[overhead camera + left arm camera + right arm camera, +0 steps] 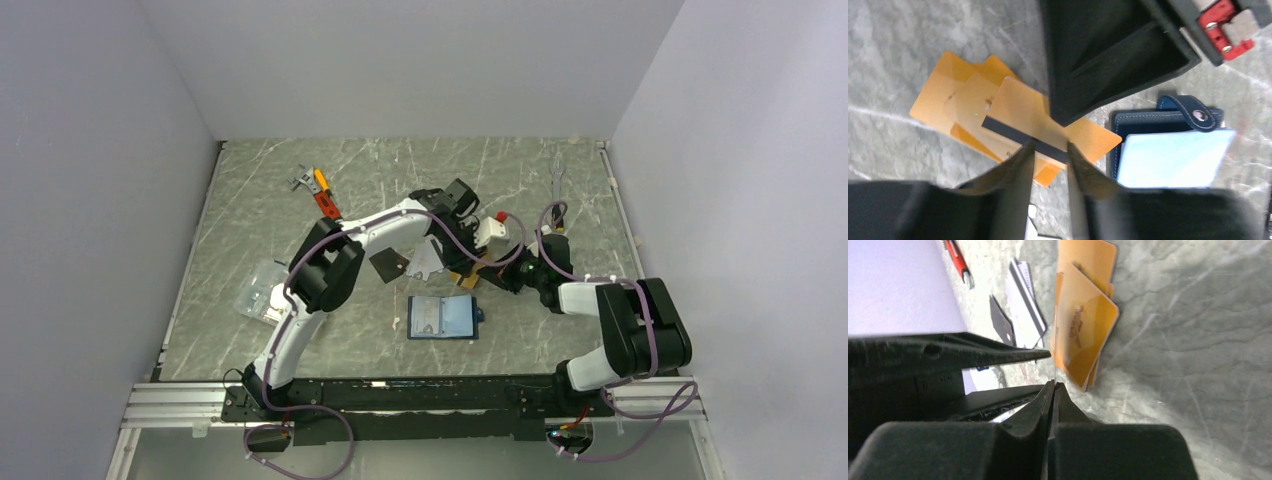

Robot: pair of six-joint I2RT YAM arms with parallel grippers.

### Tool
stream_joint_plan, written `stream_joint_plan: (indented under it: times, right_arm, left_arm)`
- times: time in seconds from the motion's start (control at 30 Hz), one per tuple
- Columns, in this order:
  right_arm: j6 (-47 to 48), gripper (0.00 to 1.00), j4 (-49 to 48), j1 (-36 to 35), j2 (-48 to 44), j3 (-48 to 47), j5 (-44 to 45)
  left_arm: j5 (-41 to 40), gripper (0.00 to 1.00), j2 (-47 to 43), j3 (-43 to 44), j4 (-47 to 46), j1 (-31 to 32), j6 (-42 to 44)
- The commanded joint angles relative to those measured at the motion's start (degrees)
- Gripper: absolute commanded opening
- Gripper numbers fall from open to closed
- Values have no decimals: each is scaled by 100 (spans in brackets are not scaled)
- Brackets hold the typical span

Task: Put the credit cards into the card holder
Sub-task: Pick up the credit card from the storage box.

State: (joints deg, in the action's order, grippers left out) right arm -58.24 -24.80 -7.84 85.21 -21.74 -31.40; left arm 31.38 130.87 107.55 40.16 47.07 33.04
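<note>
1. The left gripper (pixel 1050 146) stands partly open, with a clear gap between its two fingers (pixel 1018 170). Nothing is pinched between them. Through the gap the black stripe of the orange-gold card (pixel 1023 107) is visible.
2. The right gripper (pixel 1053 386) has its fingers pressed fully together. In the right wrist view a thin orange edge runs straight into the fingertips, so the gripper seems to pinch the orange-gold card by its edge.
3. In both wrist views the orange-gold card shows as several overlapping orange shapes, so its exact outline cannot be told.
4. In the left wrist view the tip of the right gripper meets the upper edge of the orange-gold card, just beside the left fingers.
5. The card holder (pixel 443 317) lies open and flat on the table (pixel 560 340), near both grippers and on the side towards the arm bases. Its snap tab (pixel 1198 115) points outward.
6. The silver-white card (pixel 425 262) and the black card (pixel 388 263) lie side by side on the table, near the left arm.
7. A clear plastic box (pixel 258 295) sits at the left of the table, well apart from the card holder.
</note>
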Motion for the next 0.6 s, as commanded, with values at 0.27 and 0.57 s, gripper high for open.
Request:
stream_joint_plan:
  times: [0.27, 0.57]
  right_arm:
    - [756, 0, 685, -25, -748, -301, 89]
    - [958, 0, 408, -23, -1389, -520, -820]
  left_arm:
    - [2233, 99, -1294, -493, -403, -1277, -1584]
    - [3433, 87, -1655, -1799, -1984, -1465, -3243]
